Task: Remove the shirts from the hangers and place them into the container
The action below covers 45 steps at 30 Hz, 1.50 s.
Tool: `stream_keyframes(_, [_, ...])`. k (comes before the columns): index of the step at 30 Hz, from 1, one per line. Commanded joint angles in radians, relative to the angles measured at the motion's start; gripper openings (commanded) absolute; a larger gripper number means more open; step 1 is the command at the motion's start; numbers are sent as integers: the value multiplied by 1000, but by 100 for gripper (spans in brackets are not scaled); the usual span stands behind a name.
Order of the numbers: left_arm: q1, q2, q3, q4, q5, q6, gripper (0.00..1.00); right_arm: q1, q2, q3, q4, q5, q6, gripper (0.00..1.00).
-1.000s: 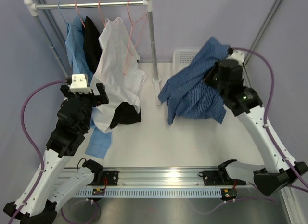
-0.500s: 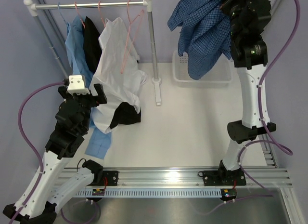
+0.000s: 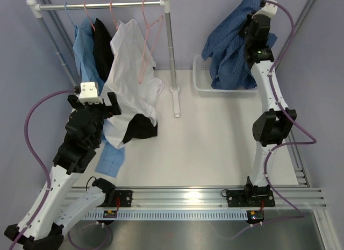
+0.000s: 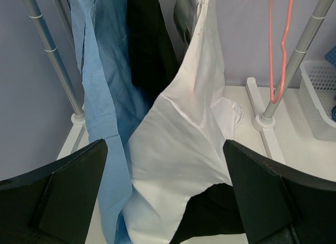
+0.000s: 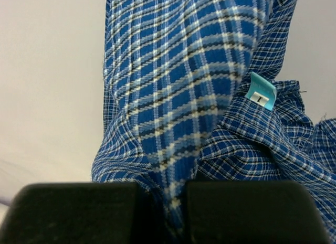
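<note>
At the near left of the table, the left gripper has not moved: its jaws stand wide apart, holding nothing, facing the white shirt on the rack. The change is farther away. The right gripper, clenched on the checked shirt, has carried it from over the table's right side up to the far right corner, above the container. I judge lowering and release come next. The shirt hangs lengthwise, top in the grip, lower folds pointing down into the container.
</note>
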Motion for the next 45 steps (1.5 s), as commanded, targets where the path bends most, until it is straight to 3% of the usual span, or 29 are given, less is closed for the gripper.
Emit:
stream_keyframes(1, [3,4,-9,66,-28,7,99,8,19,-85,139,-45,-47,0])
stream_keyframes(7, [3,9,-9,66,-25,7,99,8,72,-185,126,-86,43,0])
stream_keyframes(14, [3,2,-9,66,-28,32,99,8,114,-265,-46,-35,241,0])
stream_keyframes(18, [3,-5,-9,66,-27,30,99,8,187,-223,-268,10,357,0])
stream_keyframes(25, [3,-13,-7,66,-28,32,99,-9,273,-194,-427,-97,462,0])
stream_keyframes(28, [3,-13,-9,66,-30,32,99,-10,325,-139,-494,-118,464,5])
stream_keyframes(32, [3,-13,-9,66,-31,35,99,-14,330,-114,-540,-118,422,18])
stream_keyframes(36, [3,-14,-9,66,-27,32,99,-12,171,-229,-467,-71,332,50])
stream_keyframes(39, [3,-14,-7,64,-24,30,99,-14,56,-268,-462,-45,266,62])
stream_keyframes(42, [11,-14,-6,64,-12,23,99,-14,-77,-326,-459,-46,212,79])
stream_keyframes(43, [13,-11,-6,63,-2,20,99,-14,-114,-350,-456,-51,204,90])
stream_keyframes(45, [22,-5,-3,60,18,20,99,-12,-241,-430,-431,-71,178,99])
